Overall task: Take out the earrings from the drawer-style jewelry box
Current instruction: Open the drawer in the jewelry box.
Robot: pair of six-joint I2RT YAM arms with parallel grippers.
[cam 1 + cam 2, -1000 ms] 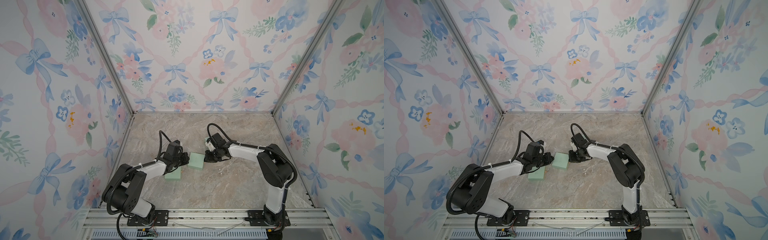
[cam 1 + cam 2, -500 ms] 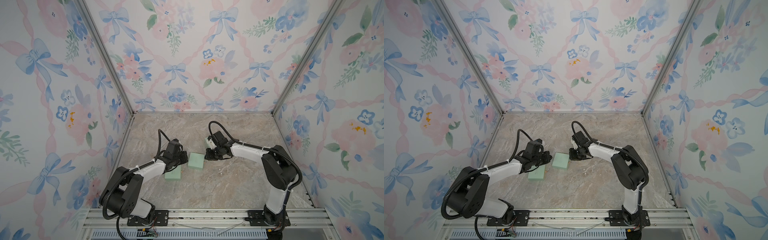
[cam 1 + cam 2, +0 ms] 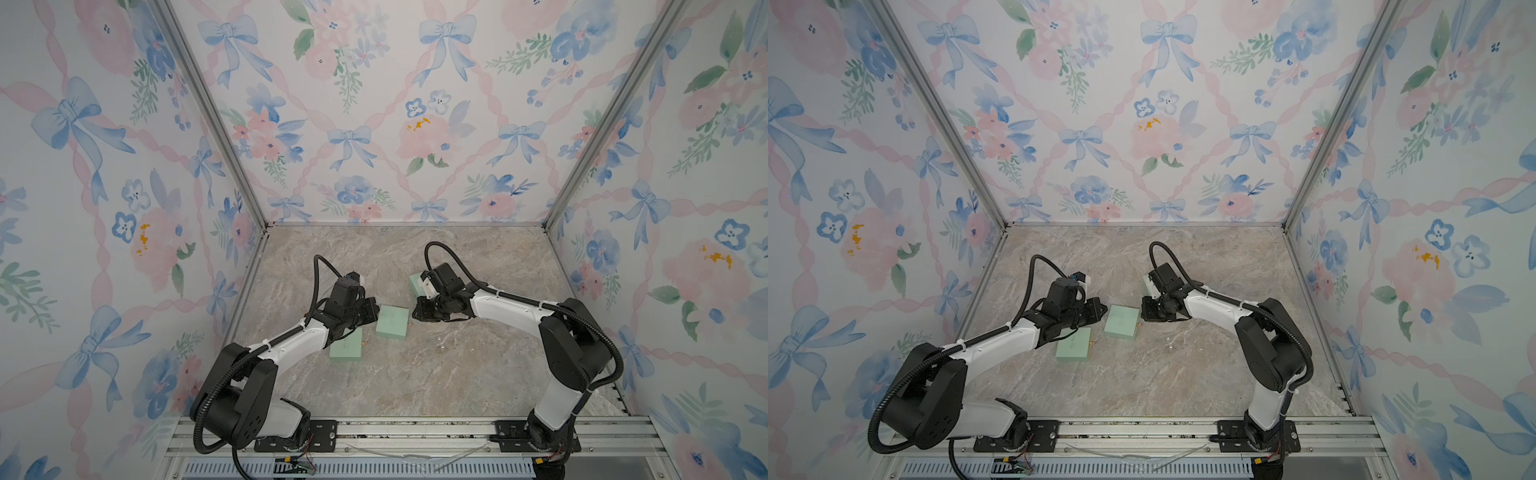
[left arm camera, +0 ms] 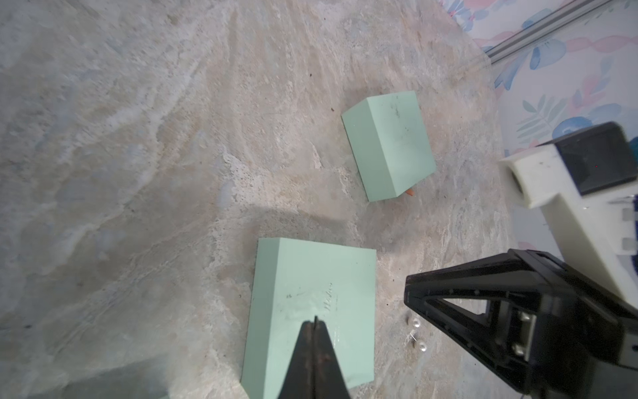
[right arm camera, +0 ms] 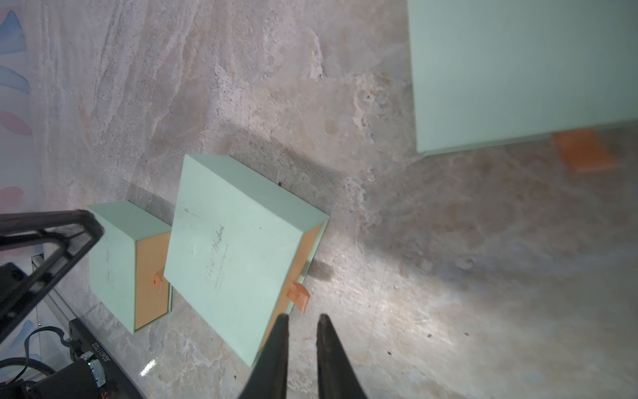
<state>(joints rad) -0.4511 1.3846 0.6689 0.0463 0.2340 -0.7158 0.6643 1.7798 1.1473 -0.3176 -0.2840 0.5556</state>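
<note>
Three mint-green drawer-style jewelry boxes lie on the marble table. The middle box shows its orange drawer front and pull tab towards my right gripper. That gripper hovers just off the tab, its jaws slightly open and empty. My left gripper is shut and empty, over the opposite edge of the same box. Two tiny pearl earrings lie loose on the table, below my right gripper in both top views.
A second box lies partly under my left forearm. The third box sits behind my right wrist, its orange tab showing. Patterned walls enclose three sides, and a metal rail runs along the front.
Both arms have shifted only very slightly. The boxes and the loose earrings lie where they were.
</note>
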